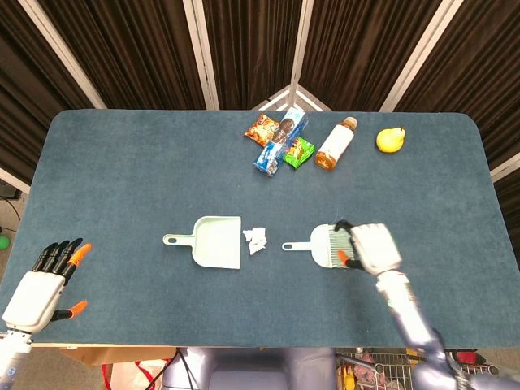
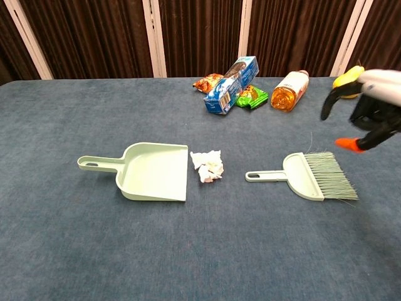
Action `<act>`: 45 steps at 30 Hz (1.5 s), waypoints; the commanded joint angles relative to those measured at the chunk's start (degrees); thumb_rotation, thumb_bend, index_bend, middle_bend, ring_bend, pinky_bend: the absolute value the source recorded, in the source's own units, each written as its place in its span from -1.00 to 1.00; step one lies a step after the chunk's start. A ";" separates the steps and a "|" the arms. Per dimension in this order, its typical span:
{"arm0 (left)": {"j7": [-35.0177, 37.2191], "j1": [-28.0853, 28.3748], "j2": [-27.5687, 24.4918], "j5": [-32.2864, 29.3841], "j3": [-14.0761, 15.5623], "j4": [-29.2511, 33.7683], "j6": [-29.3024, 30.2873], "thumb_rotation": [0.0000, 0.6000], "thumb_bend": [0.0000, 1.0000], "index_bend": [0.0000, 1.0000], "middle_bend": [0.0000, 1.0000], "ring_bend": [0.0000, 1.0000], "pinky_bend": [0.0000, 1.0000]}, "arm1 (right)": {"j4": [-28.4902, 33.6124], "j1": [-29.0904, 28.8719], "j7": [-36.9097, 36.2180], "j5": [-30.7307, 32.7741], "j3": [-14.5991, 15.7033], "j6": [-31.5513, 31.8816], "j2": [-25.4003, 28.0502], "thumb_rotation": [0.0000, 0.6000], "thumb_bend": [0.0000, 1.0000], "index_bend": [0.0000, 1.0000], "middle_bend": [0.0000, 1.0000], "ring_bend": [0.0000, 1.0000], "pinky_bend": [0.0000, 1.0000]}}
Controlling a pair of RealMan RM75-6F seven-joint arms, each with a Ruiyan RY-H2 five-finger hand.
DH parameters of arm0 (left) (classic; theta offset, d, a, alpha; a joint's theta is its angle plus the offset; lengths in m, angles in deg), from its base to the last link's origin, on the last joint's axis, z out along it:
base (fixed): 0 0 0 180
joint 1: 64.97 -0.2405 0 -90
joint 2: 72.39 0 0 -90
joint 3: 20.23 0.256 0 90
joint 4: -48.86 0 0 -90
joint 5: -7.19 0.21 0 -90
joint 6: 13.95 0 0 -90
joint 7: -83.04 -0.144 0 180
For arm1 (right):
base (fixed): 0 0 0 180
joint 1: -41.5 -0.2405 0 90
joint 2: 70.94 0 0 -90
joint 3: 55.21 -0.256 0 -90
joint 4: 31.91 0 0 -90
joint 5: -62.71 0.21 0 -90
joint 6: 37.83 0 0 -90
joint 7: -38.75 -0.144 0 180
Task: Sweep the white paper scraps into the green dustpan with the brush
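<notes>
A pale green dustpan (image 1: 215,241) (image 2: 153,170) lies mid-table, its handle pointing left. Crumpled white paper scraps (image 1: 257,239) (image 2: 207,166) sit just off its open right edge. To their right lies a pale green brush (image 1: 327,244) (image 2: 308,176), handle toward the scraps, bristles to the right. My right hand (image 1: 370,248) (image 2: 369,110) hovers partly closed above the bristle end, fingers curled, holding nothing. My left hand (image 1: 41,284) stays open at the table's near left corner, outside the chest view.
At the back of the table lie a blue snack box (image 1: 280,140), orange and green snack packets (image 1: 262,127), a tipped orange bottle (image 1: 336,144) and a yellow pear (image 1: 390,139). Dark curtains hang behind.
</notes>
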 commanded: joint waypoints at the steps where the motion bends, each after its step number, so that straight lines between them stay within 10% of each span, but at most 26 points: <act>1: 0.09 0.06 0.04 -0.17 -0.12 -0.03 -0.06 1.00 -1.00 -1.00 -1.00 -1.00 -1.00 | -2.35 -4.26 6.56 5.38 -0.80 -1.33 -6.38 1.00 -0.34 -0.21 0.87 0.96 0.77; 14: 0.66 0.05 -0.17 -0.24 -0.17 -0.53 0.12 1.00 -1.00 -1.00 -1.00 -1.00 -1.00 | -11.31 -9.70 13.32 11.46 -0.25 0.40 -17.85 1.00 -0.34 -0.16 0.87 0.96 0.77; 45: 1.36 0.18 -0.34 -0.48 -0.21 -0.62 -0.13 1.00 -1.00 -1.00 -1.00 -1.00 -1.00 | -23.19 -10.91 10.95 15.79 1.33 0.52 -24.90 1.00 -0.33 0.01 0.87 0.96 0.77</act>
